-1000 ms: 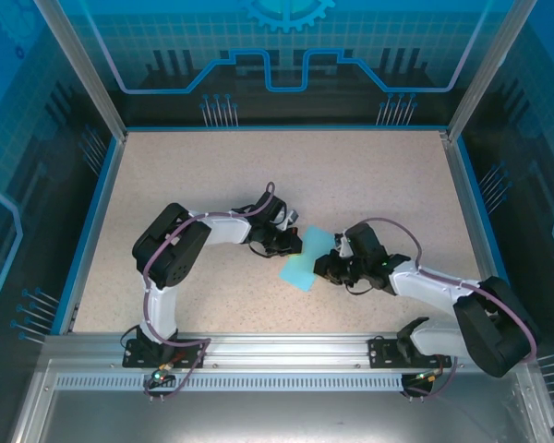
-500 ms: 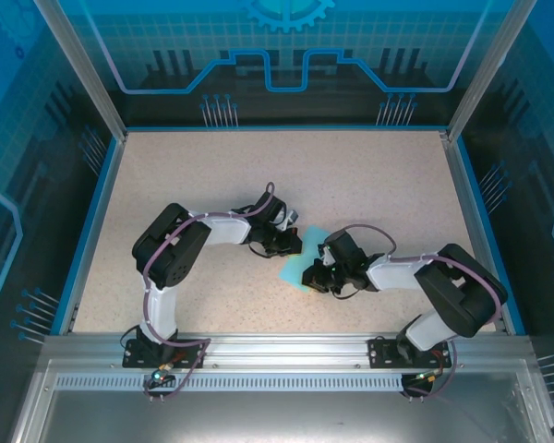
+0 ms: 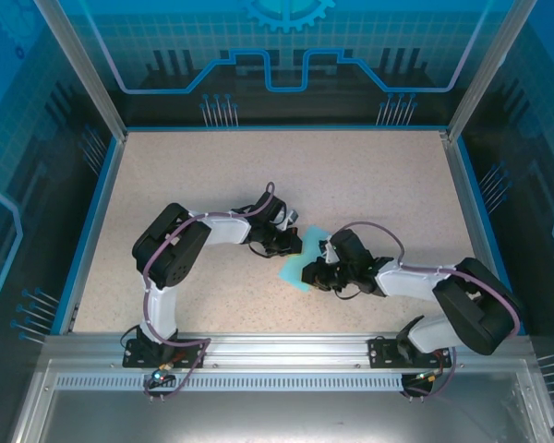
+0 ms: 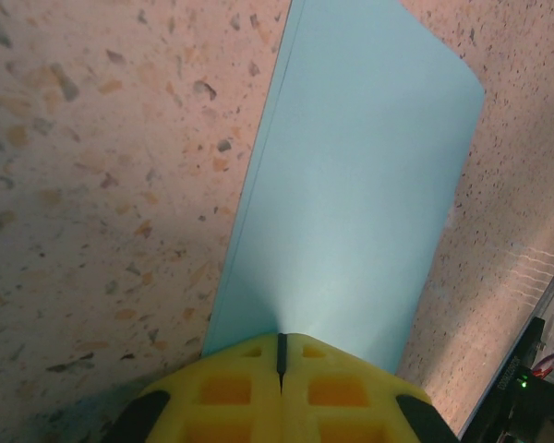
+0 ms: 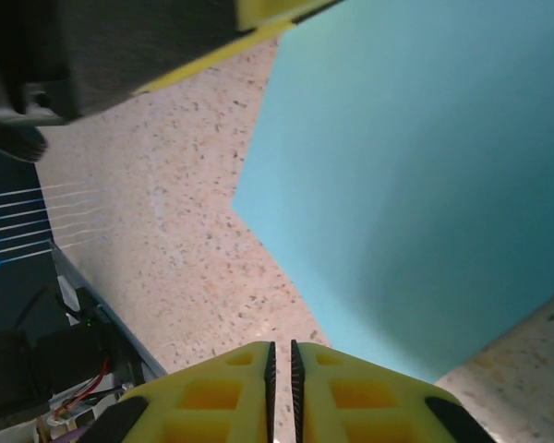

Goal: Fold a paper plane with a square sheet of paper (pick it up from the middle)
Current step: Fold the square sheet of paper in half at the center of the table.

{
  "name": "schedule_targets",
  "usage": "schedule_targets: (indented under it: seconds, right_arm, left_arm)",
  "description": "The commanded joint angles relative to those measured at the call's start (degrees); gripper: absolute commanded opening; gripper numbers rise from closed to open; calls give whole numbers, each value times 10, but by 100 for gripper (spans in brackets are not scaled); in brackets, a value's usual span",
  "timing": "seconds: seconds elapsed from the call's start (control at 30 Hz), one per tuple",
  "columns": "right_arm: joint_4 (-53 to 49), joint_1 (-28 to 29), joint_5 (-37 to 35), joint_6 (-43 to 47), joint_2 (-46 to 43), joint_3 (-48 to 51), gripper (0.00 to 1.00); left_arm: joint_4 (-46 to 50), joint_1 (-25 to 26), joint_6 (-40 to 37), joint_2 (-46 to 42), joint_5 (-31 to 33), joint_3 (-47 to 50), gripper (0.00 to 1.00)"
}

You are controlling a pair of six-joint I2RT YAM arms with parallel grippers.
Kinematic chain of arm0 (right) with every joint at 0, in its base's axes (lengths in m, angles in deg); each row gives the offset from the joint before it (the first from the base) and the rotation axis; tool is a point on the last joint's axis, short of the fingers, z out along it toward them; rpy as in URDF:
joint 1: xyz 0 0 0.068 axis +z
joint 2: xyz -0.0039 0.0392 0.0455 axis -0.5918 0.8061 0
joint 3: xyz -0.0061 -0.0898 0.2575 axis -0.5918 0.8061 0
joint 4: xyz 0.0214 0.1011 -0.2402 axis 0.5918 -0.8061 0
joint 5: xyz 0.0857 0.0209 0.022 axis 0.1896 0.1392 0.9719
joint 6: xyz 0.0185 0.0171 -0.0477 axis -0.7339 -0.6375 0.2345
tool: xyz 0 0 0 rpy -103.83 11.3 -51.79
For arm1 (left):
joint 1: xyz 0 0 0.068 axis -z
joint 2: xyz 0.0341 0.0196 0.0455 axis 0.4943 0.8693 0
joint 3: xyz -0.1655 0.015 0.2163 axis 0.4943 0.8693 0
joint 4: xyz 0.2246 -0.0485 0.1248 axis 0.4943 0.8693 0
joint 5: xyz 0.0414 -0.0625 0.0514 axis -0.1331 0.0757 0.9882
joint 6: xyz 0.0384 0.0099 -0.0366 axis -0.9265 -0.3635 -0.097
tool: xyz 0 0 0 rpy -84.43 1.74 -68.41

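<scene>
The light-blue sheet of paper (image 3: pixel 292 273) lies at the table's middle as a narrow folded strip. In the left wrist view the paper (image 4: pixel 360 185) runs away from the yellow fingertips, with a doubled edge on its left side. My left gripper (image 3: pixel 294 245) (image 4: pixel 280 347) is shut on the middle of the strip's left edge. My right gripper (image 3: pixel 310 272) (image 5: pixel 281 351) hovers low at the strip's near right side, all but shut with bare table in the thin slit. There the paper (image 5: pixel 425 166) lies ahead and to its right.
The speckled table (image 3: pixel 212 185) is bounded by a blue rim and metal posts. The left gripper's yellow finger (image 5: pixel 268 14) and its dark body cross the top of the right wrist view. The two grippers sit close together over the paper.
My right gripper slid left along the paper, then eased back slightly, and its elbow swung inward. The left gripper has held still, shut on the paper.
</scene>
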Motion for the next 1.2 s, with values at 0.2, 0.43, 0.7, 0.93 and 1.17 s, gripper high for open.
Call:
schedule_targets:
  seconds: [0.2,0.43,0.7,0.93,1.17]
  right_arm:
    - [-7,12,28,18,70,-5,9]
    - [-95,-43,10,51,0,-35,12]
    - [-68,-144,49,64,39,-77,14]
    - [-53,-143,48,70,125,-75,10]
    - [-53,-150,58,78,129,-75,8]
  left_arm:
    - [100,3,-7,35,61,34,0]
    - [105,4,-10,33,63,34,0]
    - [105,3,-11,30,62,35,0]
    - [107,3,-13,29,62,36,0]
    - [110,3,-12,27,61,36,0]
